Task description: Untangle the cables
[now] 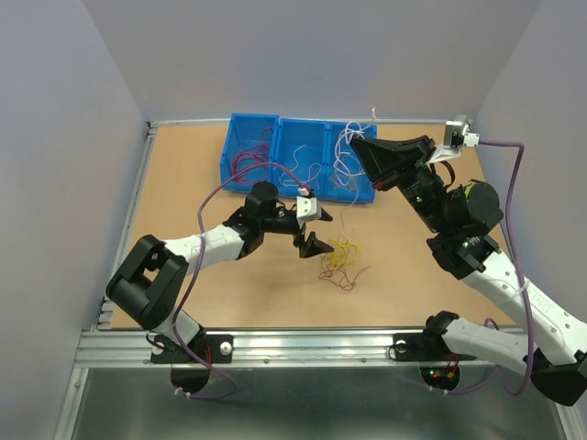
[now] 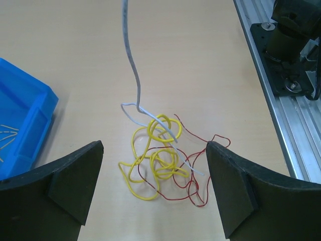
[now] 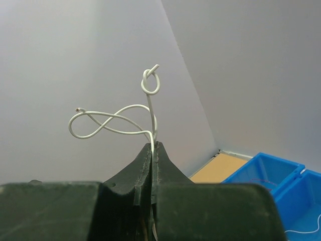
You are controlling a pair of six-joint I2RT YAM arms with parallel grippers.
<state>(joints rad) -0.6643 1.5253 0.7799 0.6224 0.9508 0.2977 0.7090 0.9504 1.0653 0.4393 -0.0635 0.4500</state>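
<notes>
A tangle of thin curly cables lies on the table: a yellow one (image 2: pixel 150 165) and a red one (image 2: pixel 198 173), also in the top view (image 1: pixel 341 257). A white cable (image 2: pixel 131 65) rises up out of the tangle. My right gripper (image 3: pixel 152 145) is shut on that white cable's upper part (image 3: pixel 150 85), whose curled, knotted end sticks out above the tips. It holds the cable high over the blue bins (image 1: pixel 354 144). My left gripper (image 2: pixel 154 146) is open and empty. It hovers low just left of the tangle (image 1: pixel 312 244), with the tangle ahead between its fingers.
Three blue bins (image 1: pixel 252 117) stand in a row at the back of the table, with loose red and white wires inside. One bin's corner shows in the left wrist view (image 2: pixel 22 100). The metal rail (image 2: pixel 281 105) and the right arm's base (image 2: pixel 296 30) lie along the near edge.
</notes>
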